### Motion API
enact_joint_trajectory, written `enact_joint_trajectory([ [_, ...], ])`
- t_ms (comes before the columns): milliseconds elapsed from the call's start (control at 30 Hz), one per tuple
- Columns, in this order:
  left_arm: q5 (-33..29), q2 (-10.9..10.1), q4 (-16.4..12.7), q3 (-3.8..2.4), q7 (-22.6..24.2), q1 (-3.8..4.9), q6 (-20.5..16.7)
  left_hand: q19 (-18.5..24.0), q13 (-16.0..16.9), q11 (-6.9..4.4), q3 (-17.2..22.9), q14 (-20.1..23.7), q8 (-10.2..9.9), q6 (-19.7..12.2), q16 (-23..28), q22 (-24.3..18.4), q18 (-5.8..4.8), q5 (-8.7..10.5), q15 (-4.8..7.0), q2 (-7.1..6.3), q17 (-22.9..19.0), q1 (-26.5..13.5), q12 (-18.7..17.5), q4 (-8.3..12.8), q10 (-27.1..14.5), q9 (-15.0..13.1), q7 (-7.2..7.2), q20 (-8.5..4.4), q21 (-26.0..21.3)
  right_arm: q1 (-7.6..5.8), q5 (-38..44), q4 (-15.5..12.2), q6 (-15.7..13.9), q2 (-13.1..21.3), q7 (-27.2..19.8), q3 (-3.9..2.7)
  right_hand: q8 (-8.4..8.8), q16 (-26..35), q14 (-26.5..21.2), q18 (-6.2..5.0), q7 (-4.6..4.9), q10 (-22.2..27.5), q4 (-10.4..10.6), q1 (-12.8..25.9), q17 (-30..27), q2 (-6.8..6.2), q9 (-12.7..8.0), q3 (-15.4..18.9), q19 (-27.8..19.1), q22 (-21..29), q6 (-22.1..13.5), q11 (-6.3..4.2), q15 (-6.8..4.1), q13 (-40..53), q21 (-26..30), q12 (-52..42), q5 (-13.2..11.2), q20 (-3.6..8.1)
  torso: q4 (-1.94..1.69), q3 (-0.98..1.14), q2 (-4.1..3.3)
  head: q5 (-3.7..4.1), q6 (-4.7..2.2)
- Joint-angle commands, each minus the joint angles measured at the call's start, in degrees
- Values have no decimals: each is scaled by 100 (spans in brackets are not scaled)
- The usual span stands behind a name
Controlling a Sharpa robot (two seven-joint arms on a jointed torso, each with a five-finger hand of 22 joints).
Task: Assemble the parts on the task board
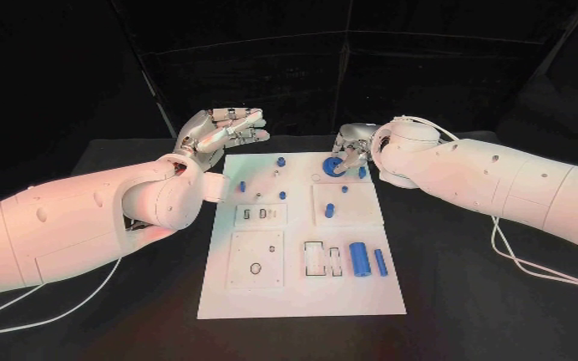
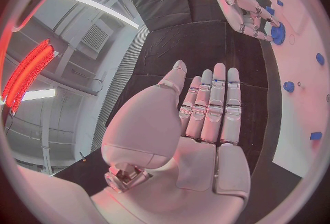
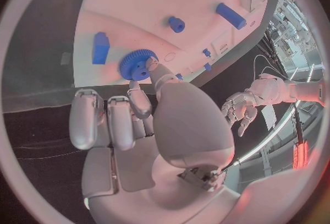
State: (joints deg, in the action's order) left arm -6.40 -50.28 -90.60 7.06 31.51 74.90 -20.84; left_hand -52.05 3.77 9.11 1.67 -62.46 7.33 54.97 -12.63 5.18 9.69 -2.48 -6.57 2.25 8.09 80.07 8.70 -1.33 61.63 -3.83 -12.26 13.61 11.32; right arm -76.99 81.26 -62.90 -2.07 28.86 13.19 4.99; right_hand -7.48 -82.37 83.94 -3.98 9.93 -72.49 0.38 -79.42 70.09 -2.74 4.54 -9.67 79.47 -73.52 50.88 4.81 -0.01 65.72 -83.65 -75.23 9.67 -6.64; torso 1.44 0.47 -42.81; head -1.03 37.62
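The white task board (image 1: 301,290) lies in the middle of the black table. A blue gear (image 1: 334,167) sits near its far right corner. My right hand (image 1: 353,150) reaches over that corner, and its thumb and a finger are closing on the gear (image 3: 139,64) while the other fingers curl in. My left hand (image 1: 223,131) hovers above the table beside the board's far left corner, holding nothing, with its fingers (image 2: 213,105) straight. Two blue cylinders (image 1: 357,258) lie side by side on the board's near right part.
Small blue pegs stand on the far half of the board, among them a knob (image 1: 281,161) and a peg (image 1: 330,208). A blue block (image 3: 100,48) lies close to the gear. Cables (image 1: 530,265) trail across the table on the right.
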Motion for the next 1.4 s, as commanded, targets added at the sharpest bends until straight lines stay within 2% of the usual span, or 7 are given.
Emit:
enact_joint_trajectory([
  [33, 3, -1, -9, -5, 12, 7, 69, -34, -7, 3, 11, -3, -28, 31, 17, -5, 82, -22, -30, 9, 7, 18, -20, 29, 26, 8, -25, -6, -21, 22, 214, -35, 108, 18, 83, 13, -30, -29, 260, 52, -4, -49, -67, -68, 18, 6, 14, -28, 34, -17, 58, -4, 31, 22, -35, -39, -24, 3, 0, -1, 2, 6, 5],
  [300, 3, -11, -21, -5, 10, 7, 54, -34, -7, 3, 11, -3, -28, 31, 17, -5, 82, -22, -30, 9, 7, 18, -20, 29, 26, 8, -25, -6, -21, 26, 264, -115, -48, 40, 112, 14, -91, -32, 258, 56, -16, -45, -82, -20, 24, 51, 24, -115, 39, -37, 169, -10, 27, 26, -45, -27, 43, 4, 2, 1, 3, 2, 3],
  [500, 3, -26, -31, -5, 11, 7, 46, -36, -7, 3, 14, -3, -33, 31, 22, -8, 82, -22, -31, 12, 8, 20, -27, 32, 27, 8, -26, -6, -25, 28, 242, -252, -594, 80, 104, 15, -155, -29, 255, 57, -55, -62, 1, 157, 19, 120, 27, -248, 42, -53, 328, -49, 1, 53, -54, -21, 408, 23, 3, 0, 4, -9, 6],
  [567, 3, -35, -38, -5, 12, 7, 42, -36, -7, 3, 14, -3, -33, 31, 22, -8, 82, -22, -31, 12, 8, 20, -27, 32, 27, 8, -26, -6, -25, 28, 227, -365, -842, 109, 97, 14, -169, -30, 255, 59, -70, -80, 9, 178, 24, 130, 30, -281, 48, -64, 369, -59, -8, 74, -59, -31, 439, 30, 7, -2, 2, -19, -1],
  [833, 3, -55, -56, -5, 14, 8, 33, -36, -7, 3, 14, -3, -33, 31, 22, -8, 82, -22, -31, 12, 8, 20, -27, 32, 27, 8, -26, -6, -25, 25, 253, -717, -1327, 120, 124, 8, -180, -31, 257, 63, -93, -106, 10, 206, 32, 125, 29, -336, 61, -85, 423, -81, -26, 98, -68, -40, 490, 46, -6, -5, 3, -43, -25],
  [1033, 3, -56, -61, -5, 15, 8, 33, -36, -7, 3, 14, -3, -33, 31, 22, -8, 82, -22, -31, 12, 8, 20, -27, 32, 27, 8, -26, -6, -25, 24, 358, -737, -1416, -112, 149, 5, -180, -33, 258, 64, -95, -108, 9, 209, 35, 120, 28, -341, 64, -91, 427, -83, -27, 100, -70, -40, 494, 47, -19, -1, -7, -65, -35],
  [1400, 3, -25, -34, -5, 18, 8, 34, -36, -7, 3, 14, -3, -33, 31, 22, -8, 82, -22, -31, 12, 8, 20, -27, 32, 27, 8, -26, -6, -25, 68, 642, -442, -1380, -723, 122, 7, -176, -37, 260, 65, -97, -111, 4, 217, 47, 104, 25, -350, 69, -98, 430, -86, -31, 102, -73, -39, 488, 51, -18, 1, -15, -167, 0],
])
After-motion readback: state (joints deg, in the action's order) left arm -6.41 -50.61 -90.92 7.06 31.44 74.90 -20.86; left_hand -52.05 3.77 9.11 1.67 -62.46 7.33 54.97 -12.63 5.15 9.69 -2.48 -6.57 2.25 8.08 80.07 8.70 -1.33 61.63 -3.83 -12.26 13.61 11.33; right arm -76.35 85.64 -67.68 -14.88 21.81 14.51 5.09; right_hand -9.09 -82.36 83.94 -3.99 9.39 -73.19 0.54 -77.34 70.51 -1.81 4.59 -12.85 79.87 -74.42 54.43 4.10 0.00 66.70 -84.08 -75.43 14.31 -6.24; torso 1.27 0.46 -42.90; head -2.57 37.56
